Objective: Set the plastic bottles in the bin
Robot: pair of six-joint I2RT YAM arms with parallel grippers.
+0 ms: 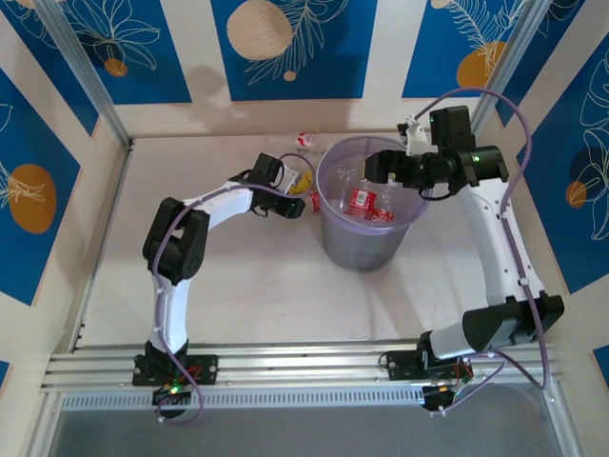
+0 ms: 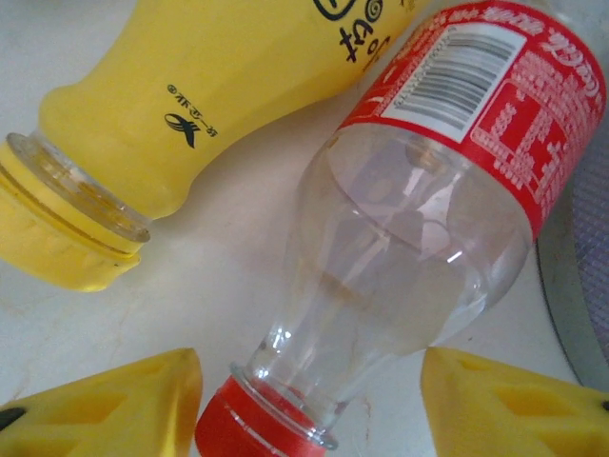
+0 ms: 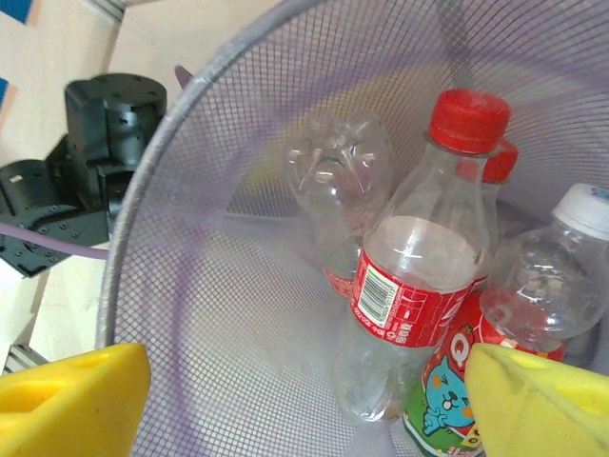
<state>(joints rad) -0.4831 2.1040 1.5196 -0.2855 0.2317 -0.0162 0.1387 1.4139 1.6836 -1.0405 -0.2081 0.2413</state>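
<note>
The bin (image 1: 350, 249) stands upright on the table (image 1: 238, 286), a little right of centre; the right gripper (image 3: 306, 381) hangs over its open mouth, its yellow fingers (image 3: 71, 400) spread wide with nothing between them. Inside the bin (its wall shows a fine mesh pattern in the right wrist view) several plastic bottles lie heaped: a red-capped bottle (image 3: 419, 276) with a red label leans nearly upright; a clear bottle (image 3: 338, 181) sits upside down beside it; a white-capped bottle (image 3: 547, 286) rests at its side; a cartoon-labelled bottle (image 3: 442, 400) lies low beneath them. The left gripper (image 2: 309, 419) is down at the table just left of the bin; a red-labelled bottle (image 2: 419, 228) lies there on its side, its red cap (image 2: 252, 428) towards the wrist camera and its neck between the yellow pads (image 2: 504, 409). The pads stand about half apart; bare table shows between one pad and the neck, so the bottle is not clamped; whether the other pad touches the cap I cannot tell. A yellow bottle (image 2: 190, 95) lies on its side just beside it, the two nearly touching. One more clear bottle (image 1: 306, 141) lies near the back wall, beyond the bin's left side.
</note>
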